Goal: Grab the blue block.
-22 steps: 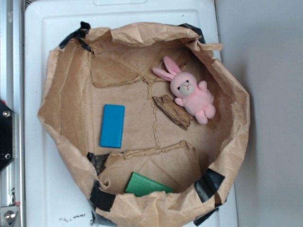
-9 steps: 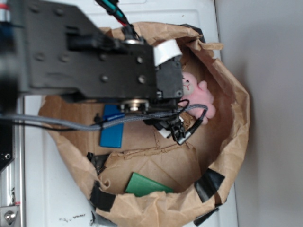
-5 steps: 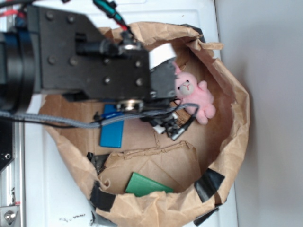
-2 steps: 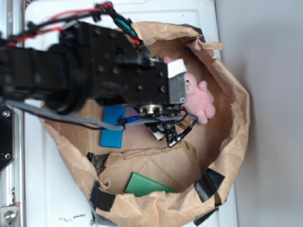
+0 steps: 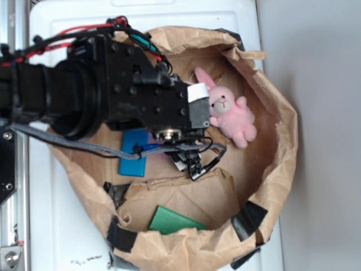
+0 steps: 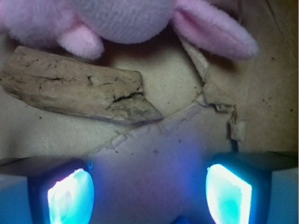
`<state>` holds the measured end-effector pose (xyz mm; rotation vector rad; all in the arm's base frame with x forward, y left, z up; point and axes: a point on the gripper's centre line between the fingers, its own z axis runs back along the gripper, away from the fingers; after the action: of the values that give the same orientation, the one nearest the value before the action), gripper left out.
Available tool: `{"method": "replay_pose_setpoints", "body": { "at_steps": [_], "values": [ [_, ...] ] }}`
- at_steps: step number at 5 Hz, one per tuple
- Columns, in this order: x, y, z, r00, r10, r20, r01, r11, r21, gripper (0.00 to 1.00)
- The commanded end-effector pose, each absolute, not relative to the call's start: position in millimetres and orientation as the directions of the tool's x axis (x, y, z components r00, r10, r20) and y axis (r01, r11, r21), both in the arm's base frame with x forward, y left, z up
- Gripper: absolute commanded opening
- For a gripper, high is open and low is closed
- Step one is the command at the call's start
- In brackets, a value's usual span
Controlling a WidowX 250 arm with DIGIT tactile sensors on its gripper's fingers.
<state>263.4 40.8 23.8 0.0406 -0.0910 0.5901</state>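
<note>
Bag walls [image 5: 276,135]: crumpled paper rises all round the floor, so entry is from above only.
Gripper [image 6: 149,191]: fingers spread, bare cardboard floor between them.
Ahead of the fingers: a piece of bark [image 6: 79,88] lies flat, the pink bunny [image 6: 126,18] just beyond it, touching or nearly so.
Blue block [image 5: 133,158]: partly under the arm [image 5: 96,93], open floor along its lower end.
Green block [image 5: 172,221]: against the lower wall, well apart.
Right side of the bag: open floor.
</note>
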Motion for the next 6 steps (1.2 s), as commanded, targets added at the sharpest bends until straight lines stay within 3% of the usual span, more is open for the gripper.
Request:
{"method": "replay_pose_setpoints", "body": {
  "at_steps": [1,3,4,5,6],
  "values": [
    [268,47,36,0.825,0.548,0.137,-0.552,0.834,-0.003,1.0],
    [268,47,36,0.825,0.548,0.137,-0.552,0.834,-0.003,1.0],
    [255,41,61,0.802,0.595,0.058,-0.594,0.804,-0.025,1.0],
    [238,39,78,0.761,0.648,0.013,-0.646,0.76,-0.074,1.0],
    [220,34,77,0.699,0.715,0.007,-0.707,0.693,-0.141,1.0]
  ]
}}
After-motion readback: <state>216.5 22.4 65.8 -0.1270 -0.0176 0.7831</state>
